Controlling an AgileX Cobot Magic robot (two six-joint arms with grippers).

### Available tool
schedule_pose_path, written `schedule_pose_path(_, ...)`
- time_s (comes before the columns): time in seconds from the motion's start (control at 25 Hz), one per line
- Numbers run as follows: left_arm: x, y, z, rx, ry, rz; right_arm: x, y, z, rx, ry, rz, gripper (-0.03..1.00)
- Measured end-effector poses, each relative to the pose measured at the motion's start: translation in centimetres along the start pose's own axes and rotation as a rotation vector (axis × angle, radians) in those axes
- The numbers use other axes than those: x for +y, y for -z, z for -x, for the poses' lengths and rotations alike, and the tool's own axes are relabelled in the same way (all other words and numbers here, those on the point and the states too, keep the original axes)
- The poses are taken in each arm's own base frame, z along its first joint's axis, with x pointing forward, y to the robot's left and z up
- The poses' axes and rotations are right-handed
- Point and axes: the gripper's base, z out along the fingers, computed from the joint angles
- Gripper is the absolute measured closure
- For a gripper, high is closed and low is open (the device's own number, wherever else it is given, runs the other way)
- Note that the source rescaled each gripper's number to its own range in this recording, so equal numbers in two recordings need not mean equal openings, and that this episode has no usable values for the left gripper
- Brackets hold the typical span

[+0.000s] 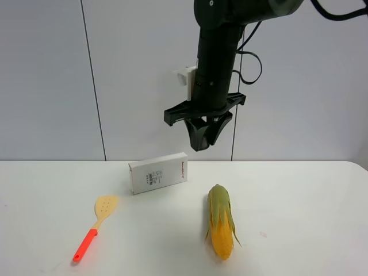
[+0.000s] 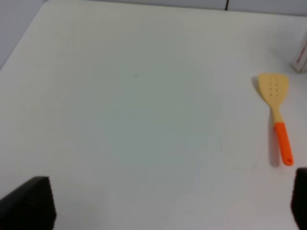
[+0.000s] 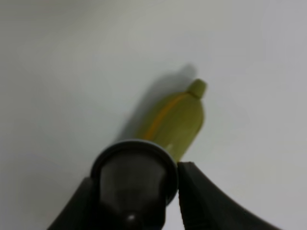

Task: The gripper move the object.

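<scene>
Corn cob (image 1: pixel 221 224), half husked with yellow kernels showing at its near end, lies on the white table (image 1: pixel 299 218) right of the middle. A white box (image 1: pixel 158 172) stands on its long edge behind and to the left of the cob, apart from it. The box looks closed and its contents cannot be seen. Further left lies a spatula (image 1: pixel 98 224) with a pale slotted blade and an orange handle, well apart from the box.

The right gripper (image 1: pixel 202 144) hangs high above the table on its thick black arm, pointing down over the space between the box and the cob, touching neither. Nothing stands between it and the table.

The right wrist view shows the capsule (image 3: pixel 134 177), small and dark grey-brown with a flared rim, clamped between the black fingers (image 3: pixel 206 201), its rim facing the camera. The green end of the cob (image 3: pixel 177 120) lies on the table below it, blurred. From the high camera the capsule itself cannot be made out at the claw's tip.

The left gripper (image 2: pixel 165 211) has its jaws wide apart and grips nothing. It looks across bare table towards the spatula (image 2: pixel 276 105) and a corner of the box (image 2: pixel 302 57).
</scene>
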Motion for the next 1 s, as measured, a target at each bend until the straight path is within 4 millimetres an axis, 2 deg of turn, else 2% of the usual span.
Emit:
schedule_pose_path(0.16,0.0,0.0,0.0,0.0,0.0,0.0,-2.3,1.5,-0.3,-0.029,-0.046,-0.019,0.97)
schedule_pose_path(0.36,0.0,0.0,0.0,0.0,0.0,0.0,-4.8,4.6,-0.8,-0.089,-0.093,-0.059,0.97)
schedule_pose_path(0.56,0.0,0.0,0.0,0.0,0.0,0.0,-6.1,7.3,-1.8,-0.127,-0.106,-0.104,0.97)
schedule_pose_path(0.88,0.0,0.0,0.0,0.0,0.0,0.0,-7.3,7.0,-6.7,-0.006,-0.142,-0.11,0.97)
schedule_pose_path(1.0,0.0,0.0,0.0,0.0,0.0,0.0,-7.9,7.6,-8.9,0.023,-0.167,-0.116,0.97)
